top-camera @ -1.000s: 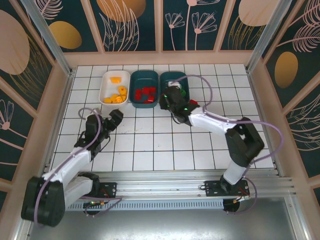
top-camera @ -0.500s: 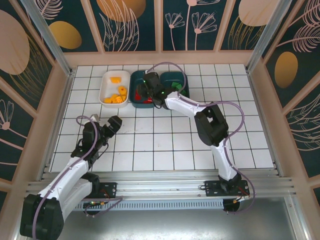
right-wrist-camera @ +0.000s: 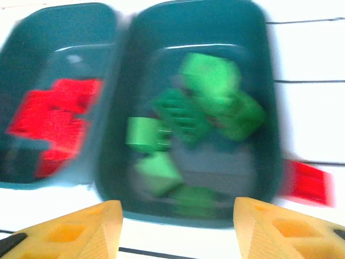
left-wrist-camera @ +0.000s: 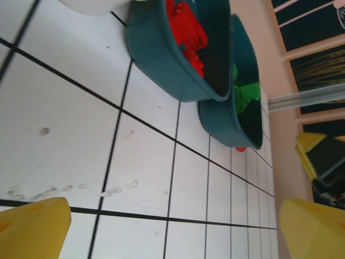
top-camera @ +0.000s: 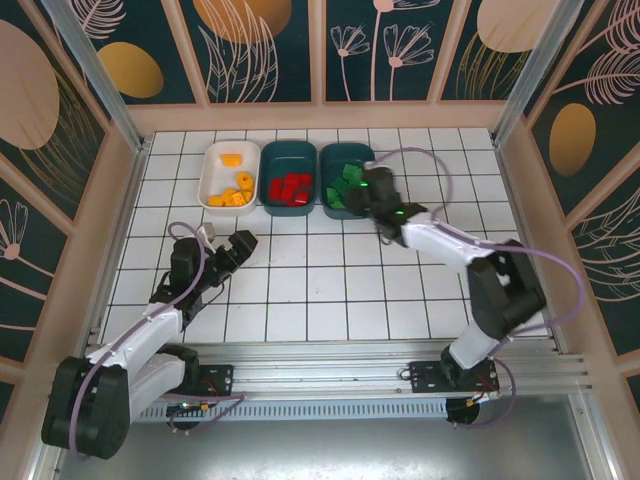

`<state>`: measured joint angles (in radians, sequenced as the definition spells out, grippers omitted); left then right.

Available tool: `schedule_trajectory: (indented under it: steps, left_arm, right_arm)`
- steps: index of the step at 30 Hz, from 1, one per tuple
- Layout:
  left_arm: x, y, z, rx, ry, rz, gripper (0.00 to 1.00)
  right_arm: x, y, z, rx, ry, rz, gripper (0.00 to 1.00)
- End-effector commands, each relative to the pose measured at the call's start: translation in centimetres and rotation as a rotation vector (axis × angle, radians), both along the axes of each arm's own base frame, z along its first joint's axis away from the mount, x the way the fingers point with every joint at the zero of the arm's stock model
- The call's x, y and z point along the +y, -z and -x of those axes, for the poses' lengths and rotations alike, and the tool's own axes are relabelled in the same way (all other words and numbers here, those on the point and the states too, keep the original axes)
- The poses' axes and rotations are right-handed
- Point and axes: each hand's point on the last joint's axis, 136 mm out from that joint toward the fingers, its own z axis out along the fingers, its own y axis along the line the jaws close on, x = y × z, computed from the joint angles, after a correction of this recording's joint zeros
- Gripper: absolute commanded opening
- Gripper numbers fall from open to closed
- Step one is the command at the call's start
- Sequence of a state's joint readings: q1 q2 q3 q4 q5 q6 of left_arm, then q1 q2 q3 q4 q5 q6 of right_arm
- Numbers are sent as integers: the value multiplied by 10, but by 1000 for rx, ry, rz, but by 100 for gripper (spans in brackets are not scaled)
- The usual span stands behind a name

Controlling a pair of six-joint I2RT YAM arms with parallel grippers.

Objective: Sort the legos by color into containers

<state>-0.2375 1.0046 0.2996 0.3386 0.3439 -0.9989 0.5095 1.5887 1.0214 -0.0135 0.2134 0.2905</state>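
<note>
Yellow bricks (top-camera: 235, 190) in white tray (top-camera: 210, 180), left end of row. Red bricks (top-camera: 290, 188) in middle teal tray (top-camera: 290, 146). Green bricks (top-camera: 340, 185) in right teal tray (top-camera: 345, 147). Trays side by side at far part of table (top-camera: 300, 285). Stray red brick (right-wrist-camera: 307, 182) on tiles just beside right teal tray, outer side. Right gripper (right-wrist-camera: 175, 216) hovers at near rim of right teal tray, fingers apart, nothing between. Left gripper (top-camera: 240, 247) low over tiles, well apart from trays, fingers spread wide, empty.
</note>
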Motion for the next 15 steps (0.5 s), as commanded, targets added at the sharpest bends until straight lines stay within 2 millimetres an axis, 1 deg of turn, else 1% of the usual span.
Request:
schedule_trajectory:
  steps: [1,3,4,6,8,10,12,15]
  left_arm:
    - [-22,-17,-2,-72,80,62,98]
    - [-32,-17,-6,-69,101,54,99]
    - [-38,-18,-7,-66,116,51,98]
    - [-52,-21,-10,-61,156,48,98]
    - [-63,-20,-11,-51,186,48,99]
    - [-68,-18,-10,-42,203,47,99]
    - [-67,-15,-9,-36,204,40,98]
    - [-62,-12,-6,-31,192,7,98]
  right_arm:
    - [-69,23,3,60,138,-89,58]
    - [-93,31,1,78,174,-131,59]
    - [-100,34,-2,88,186,-140,59]
    - [-112,42,-17,121,199,-137,59]
    - [-114,49,-35,149,191,-130,59]
    - [-118,60,-57,171,198,-108,58]
    - [-119,72,-74,198,203,-77,58]
    - [-115,86,-96,214,199,-68,57]
